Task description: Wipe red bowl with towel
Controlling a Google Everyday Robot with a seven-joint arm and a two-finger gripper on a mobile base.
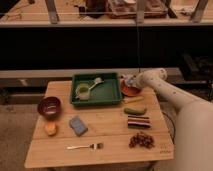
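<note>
A red-orange bowl (131,91) sits on the wooden table just right of the green tray. My gripper (128,81) is over the bowl's far rim, with the white arm (165,87) reaching in from the right. A pale greyish bundle that looks like the towel (127,78) is at the gripper, over the bowl. Most of the bowl's inside is hidden by the gripper.
The green tray (111,95) holds a cup (83,92) and a brush (96,81). A dark maroon bowl (49,106), an orange fruit (50,129), a blue sponge (77,125) and a fork (86,146) are on the left. A green vegetable (135,111), a striped item (138,121) and a brown cluster (142,140) lie on the right.
</note>
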